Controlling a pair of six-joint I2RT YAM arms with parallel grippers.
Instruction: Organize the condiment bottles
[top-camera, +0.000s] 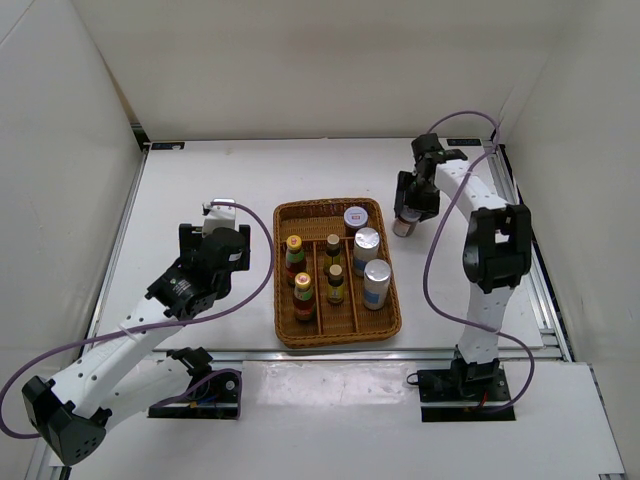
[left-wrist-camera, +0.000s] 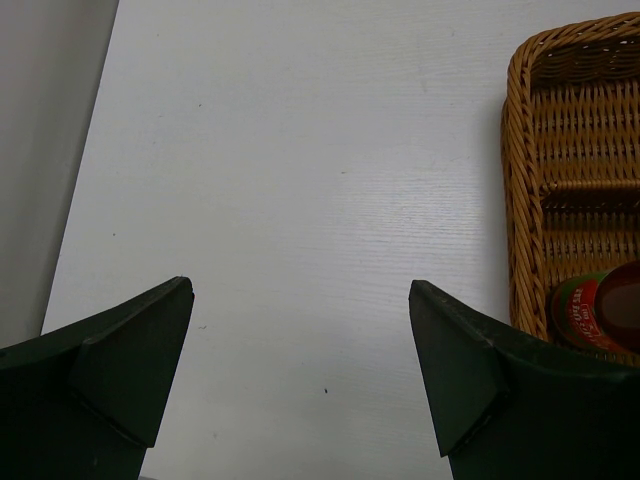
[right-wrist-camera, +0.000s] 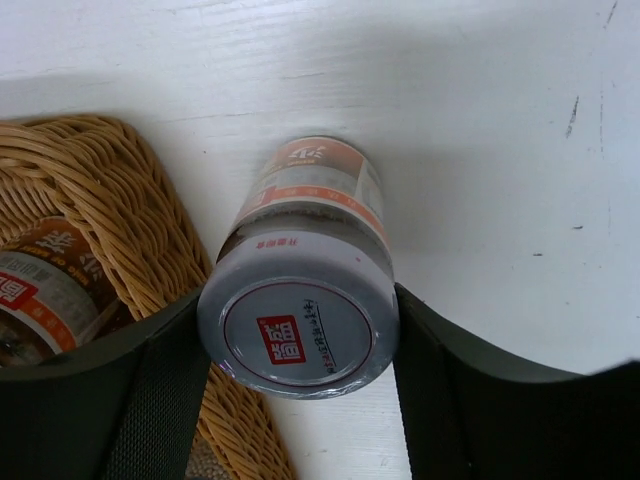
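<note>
A short white-lidded jar is clamped in the right gripper, just beside the brown wicker divided tray. Seven others are lodged inside; this one is judged outstanding. The left gripper is spread wide, empty.

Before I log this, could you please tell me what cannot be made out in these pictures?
Top view: the jar in the right claw is mostly covered by that claw; whether it touches the table is unclear.
Left wrist view: the red bottle is cut off by the right edge and a claw finger.
Right wrist view: the container in the tray is cut off by the left edge.
</note>
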